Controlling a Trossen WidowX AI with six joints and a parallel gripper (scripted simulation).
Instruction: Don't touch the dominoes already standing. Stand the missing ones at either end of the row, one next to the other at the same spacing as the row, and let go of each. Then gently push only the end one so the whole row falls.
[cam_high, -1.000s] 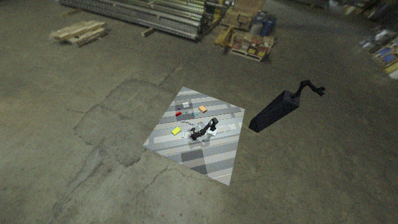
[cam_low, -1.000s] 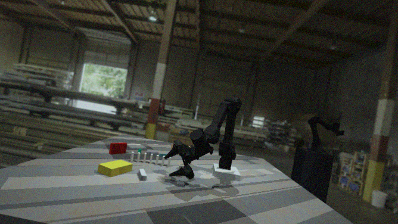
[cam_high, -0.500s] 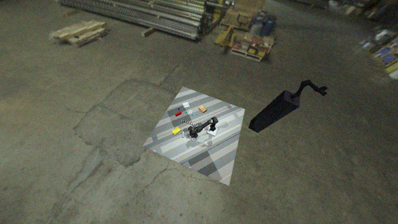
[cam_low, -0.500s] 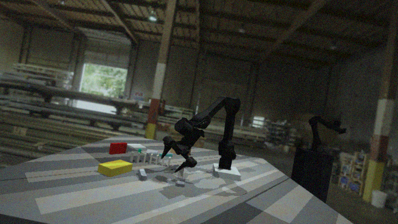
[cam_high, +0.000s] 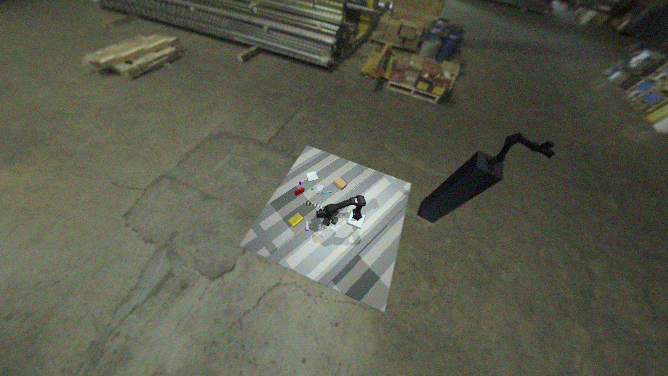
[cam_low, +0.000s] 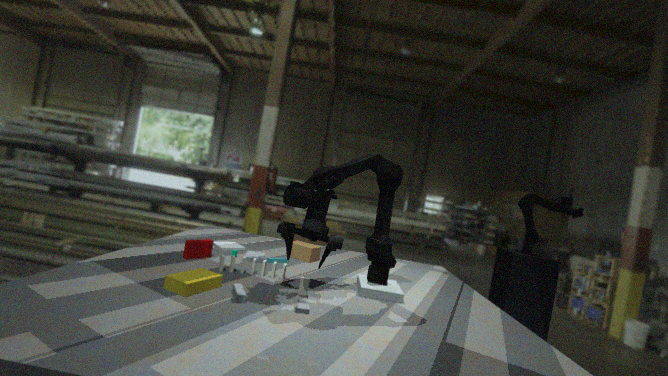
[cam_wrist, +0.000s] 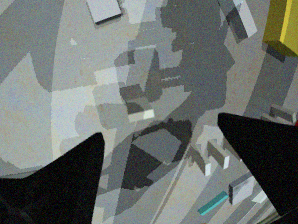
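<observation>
Several pale dominoes stand in a row (cam_high: 314, 204) (cam_low: 264, 267); the wrist view shows the near end domino (cam_wrist: 201, 162), and the right-hand finger hides part of the row. A single domino (cam_low: 302, 286) (cam_wrist: 141, 114) stands upright apart from the row, on the arm-base side. My gripper (cam_low: 305, 262) (cam_wrist: 162, 128) points down above this single domino, open and empty, its fingertips apart on either side and higher up. One grey domino (cam_high: 307, 226) (cam_low: 239, 292) (cam_wrist: 240, 17) lies flat near the yellow block. Another grey piece (cam_low: 302, 308) (cam_wrist: 105, 10) lies flat nearer the exterior camera.
A yellow block (cam_high: 295, 219) (cam_low: 193, 282) (cam_wrist: 285, 30) lies beside the row. A red block (cam_high: 299, 191) (cam_low: 198, 249) is past its far end. Behind are an orange block (cam_high: 340, 183) (cam_low: 306, 251), a teal bar (cam_high: 327, 192) (cam_wrist: 213, 203) and a grey block (cam_wrist: 241, 188).
</observation>
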